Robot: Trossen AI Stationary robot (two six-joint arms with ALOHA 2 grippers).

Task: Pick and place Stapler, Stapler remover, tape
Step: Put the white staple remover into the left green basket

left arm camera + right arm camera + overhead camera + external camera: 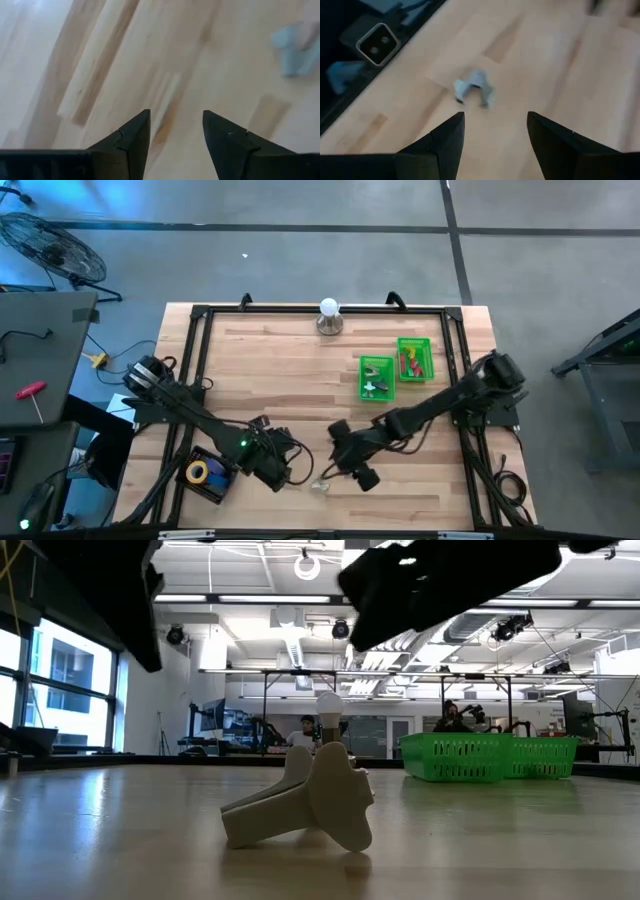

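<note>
The staple remover [305, 805], a small pale clawed piece, rests on its jaw tips and one wing near the table's near edge [320, 485]. My right gripper [495, 135] hovers open just right of it [352, 468], and the staple remover [474, 89] lies ahead of its fingers. My left gripper [175, 130] is open over bare wood just left of it [278, 470]; the staple remover [295, 47] shows blurred at that view's edge. Yellow and blue tape rolls [205, 472] sit in a black tray. Red items [410, 360] lie in one green bin; the stapler I cannot make out.
Two green bins [377, 377] [414, 358] stand side by side right of centre, seen low as bins [490, 755]. A light bulb on a stand [329, 315] is at the far edge. A black frame [195, 350] borders the table. A small camera block [379, 42] sits at the near edge.
</note>
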